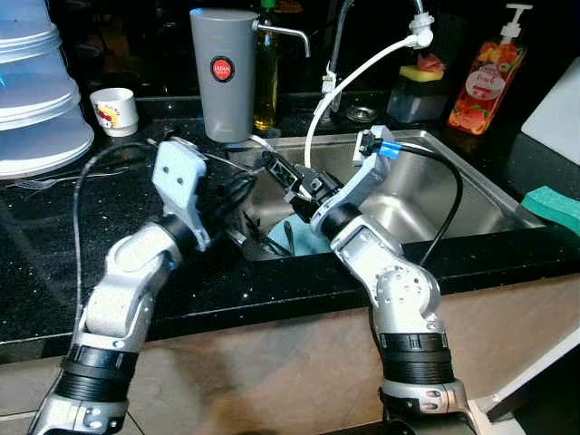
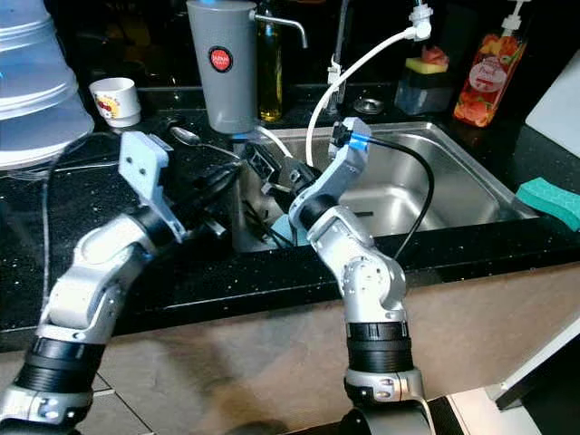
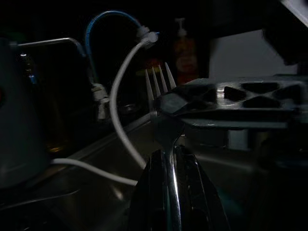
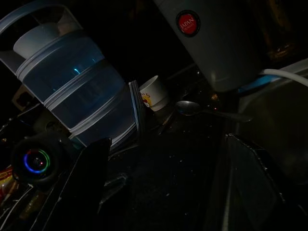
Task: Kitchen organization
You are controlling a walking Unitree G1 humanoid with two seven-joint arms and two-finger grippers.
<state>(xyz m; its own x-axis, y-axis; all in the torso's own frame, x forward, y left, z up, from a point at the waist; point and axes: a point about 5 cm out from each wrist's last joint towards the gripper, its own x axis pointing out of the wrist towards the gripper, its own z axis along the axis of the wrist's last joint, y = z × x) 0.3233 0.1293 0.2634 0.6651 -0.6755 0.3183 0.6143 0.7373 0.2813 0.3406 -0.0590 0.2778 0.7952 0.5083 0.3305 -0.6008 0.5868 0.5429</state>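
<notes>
We're at the sink (image 1: 471, 195) edge on a black speckled counter (image 1: 54, 236), both arms reaching in toward the sink's near-left corner. Our left gripper (image 3: 168, 144) is closed on a fork (image 3: 161, 103): the left wrist view shows the handle running up between the two black fingers, tines sticking out past the tips and pointing toward the white hose (image 1: 349, 77) and the tap. Our right gripper (image 1: 283, 174) comes in from the other side and meets the left one right over the sink rim; its fingers look spread apart in the right wrist view, with a gap between them and nothing in there, and one of them sits right across the fork's neck in the left wrist view, touching or just beside it, can't tell which. A spoon (image 2: 186, 136) lies on the counter just beside the tall grey canister (image 1: 223, 72) with the red round label. Further left there's a small white cup (image 1: 115, 111) and a stack of clear blue-tinted plastic containers (image 1: 36, 91). Behind the sink stands an orange soap dispenser (image 1: 489, 77), and a green sponge (image 1: 553, 207) sits on the counter at the right.
</notes>
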